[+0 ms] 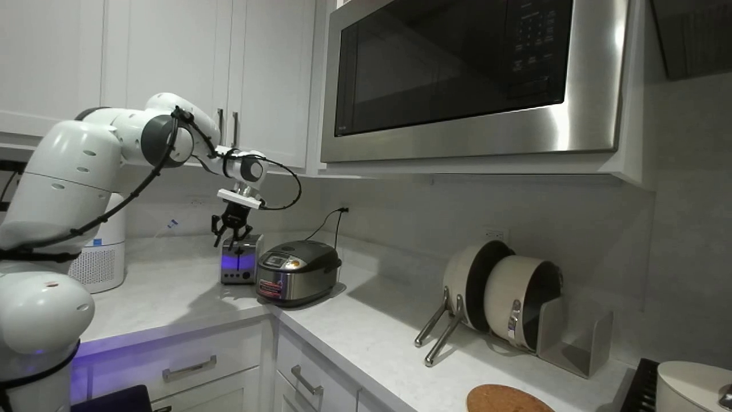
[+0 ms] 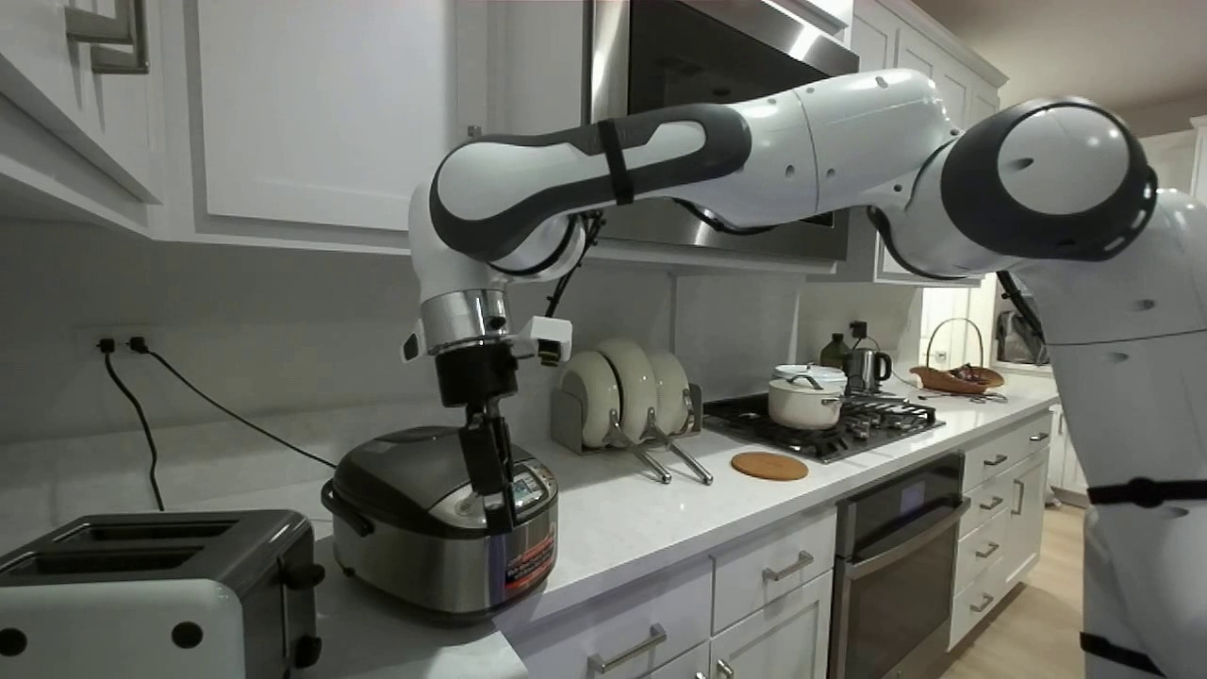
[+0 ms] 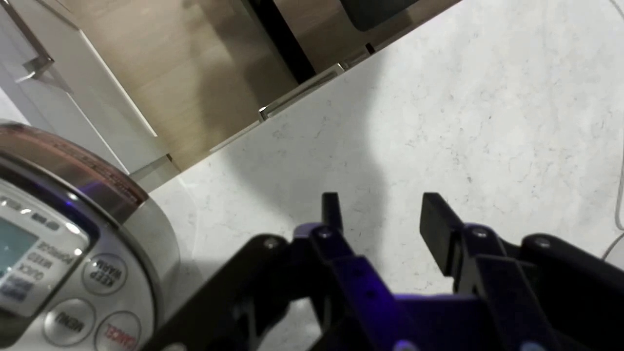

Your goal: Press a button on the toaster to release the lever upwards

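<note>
Toaster [image 2: 160, 604] sits on the tabletop [image 1: 166, 286], back in the corner, just beside the rice cooker [image 1: 297, 280]. Looks stiff, metal-shelled, smooth, so slick to grip. Guessing fairly light: a hard shove could skid it. Nothing soft to crush, but small controls probably want a gentle push. No need to take hold, I'd say; the work is on the end face [image 1: 238, 263], where dark knobs [image 2: 304, 576] stick out. If it must be steadied, low across the sides. Which button does the release: too small to tell. Lever up or down: can't tell either.

Claw [image 3: 380, 214]: spread, broad gap between the fingers [image 3: 332, 210], bare tabletop showing through in the wrist view. Full stretch or not, can't say. Holds nothing, touches nothing that I can see. Hangs pointing down above the tabletop, near the toaster but apart from it. One finger, or both brought together, would likely make the better poker.
</note>
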{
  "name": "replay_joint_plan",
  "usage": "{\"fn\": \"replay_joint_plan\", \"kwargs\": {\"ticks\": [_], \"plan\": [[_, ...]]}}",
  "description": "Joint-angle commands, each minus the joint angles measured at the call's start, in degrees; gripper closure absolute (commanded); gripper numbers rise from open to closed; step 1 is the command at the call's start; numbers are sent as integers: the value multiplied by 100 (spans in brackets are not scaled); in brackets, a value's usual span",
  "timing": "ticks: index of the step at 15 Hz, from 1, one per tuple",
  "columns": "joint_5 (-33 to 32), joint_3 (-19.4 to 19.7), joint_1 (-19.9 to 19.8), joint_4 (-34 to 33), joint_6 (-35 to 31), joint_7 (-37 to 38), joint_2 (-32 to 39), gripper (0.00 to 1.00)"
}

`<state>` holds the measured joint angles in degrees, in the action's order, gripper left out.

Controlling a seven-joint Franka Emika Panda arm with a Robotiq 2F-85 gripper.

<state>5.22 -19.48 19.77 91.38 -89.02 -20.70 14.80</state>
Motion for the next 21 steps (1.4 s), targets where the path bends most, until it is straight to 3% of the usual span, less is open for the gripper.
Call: {"fn": "replay_joint_plan", "kwargs": {"ticks": [1, 3, 4, 6, 7, 13, 16, 21], "plan": [[-13, 109, -140, 247, 177, 222, -443, 22], [103, 273, -318, 78, 411, 273, -393, 7], [0, 146, -139, 68, 228, 133, -290, 25], [41, 263, -289, 64, 287, 133, -316, 10], [49, 283, -341, 65, 293, 132, -317, 7], [52, 260, -317, 64, 298, 133, -317, 7], [14, 223, -272, 139, 302, 152, -358, 0], [-257, -59, 114, 444, 456, 460, -687, 0]]}}
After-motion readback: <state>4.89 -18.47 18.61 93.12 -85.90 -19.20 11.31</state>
